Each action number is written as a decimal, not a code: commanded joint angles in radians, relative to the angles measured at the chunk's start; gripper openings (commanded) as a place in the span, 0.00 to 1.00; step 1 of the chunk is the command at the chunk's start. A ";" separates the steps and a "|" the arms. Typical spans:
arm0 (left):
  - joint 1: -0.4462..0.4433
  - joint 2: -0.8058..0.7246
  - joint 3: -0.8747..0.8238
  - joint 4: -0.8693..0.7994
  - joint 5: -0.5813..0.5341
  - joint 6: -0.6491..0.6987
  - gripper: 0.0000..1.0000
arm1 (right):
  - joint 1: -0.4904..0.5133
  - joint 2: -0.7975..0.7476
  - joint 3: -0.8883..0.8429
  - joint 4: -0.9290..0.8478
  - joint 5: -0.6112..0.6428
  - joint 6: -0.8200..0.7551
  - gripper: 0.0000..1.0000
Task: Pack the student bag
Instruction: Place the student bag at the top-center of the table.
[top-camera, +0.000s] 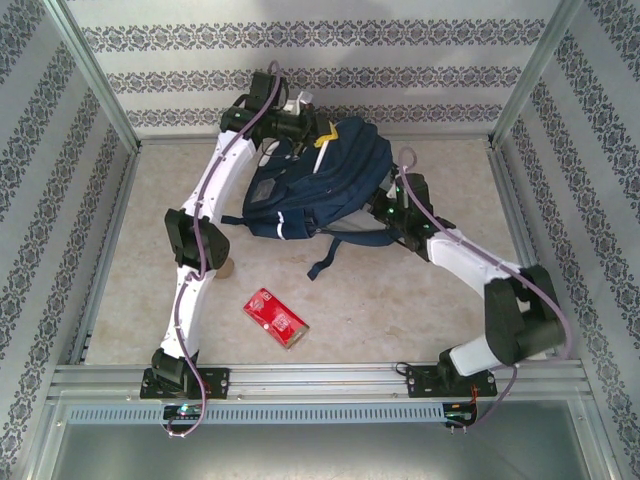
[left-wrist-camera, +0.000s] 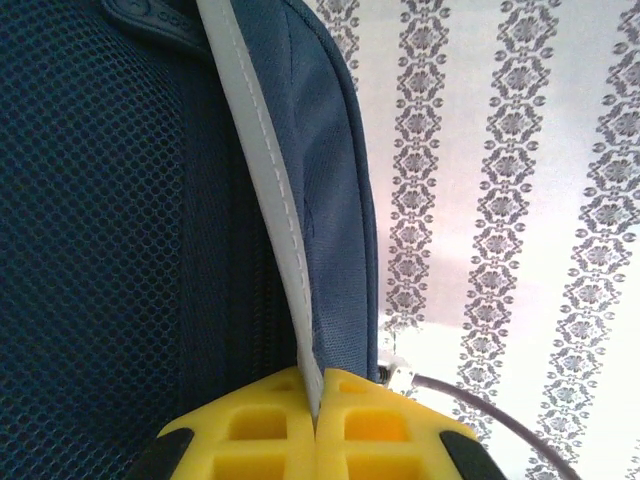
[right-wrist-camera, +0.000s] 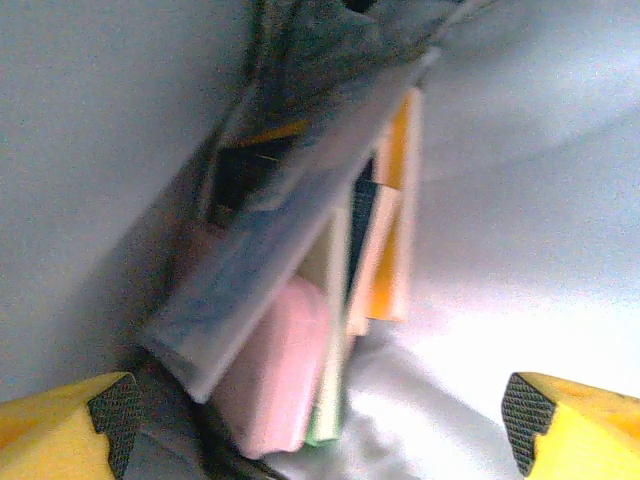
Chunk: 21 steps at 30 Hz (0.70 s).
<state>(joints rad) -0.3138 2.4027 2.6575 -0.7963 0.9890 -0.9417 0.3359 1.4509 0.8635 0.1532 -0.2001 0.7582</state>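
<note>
Toward the far middle of the surface (top-camera: 430, 290), the student bag (top-camera: 320, 185) is sitting between the two arms. At its far end the left pincer (left-wrist-camera: 318, 428) is pinching the bag's grey-white strip (left-wrist-camera: 262, 170), jaws pressed together on it. At the bag's mouth the right pincer (right-wrist-camera: 318, 412) is pointing inside, its jaws standing wide apart and gripping nothing. A blurred pink item (right-wrist-camera: 275, 370) and an orange item (right-wrist-camera: 395, 200) are lying ahead of it. A red packet (top-camera: 276, 317) is resting nearer the arm bases, apart from the bag.

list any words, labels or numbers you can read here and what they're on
No text can be read.
red packet: white print, too small.
grey patch on the student bag: too small.
embossed tab on the bag: cut off, illegible.
items in the bag: blurred.
</note>
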 joint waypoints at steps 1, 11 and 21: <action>0.000 -0.003 0.050 0.083 -0.024 0.033 0.00 | 0.003 -0.172 -0.083 -0.155 0.137 -0.102 0.90; -0.062 0.024 0.071 -0.031 -0.111 0.119 0.21 | 0.047 -0.662 -0.286 -0.266 0.235 -0.149 0.89; -0.106 -0.609 -0.724 0.140 -0.366 0.276 0.51 | 0.218 -0.726 -0.262 -0.368 0.011 -0.227 0.82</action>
<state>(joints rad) -0.4122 1.9705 2.0705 -0.7582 0.6998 -0.7307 0.4946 0.7116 0.5972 -0.1734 -0.0971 0.5770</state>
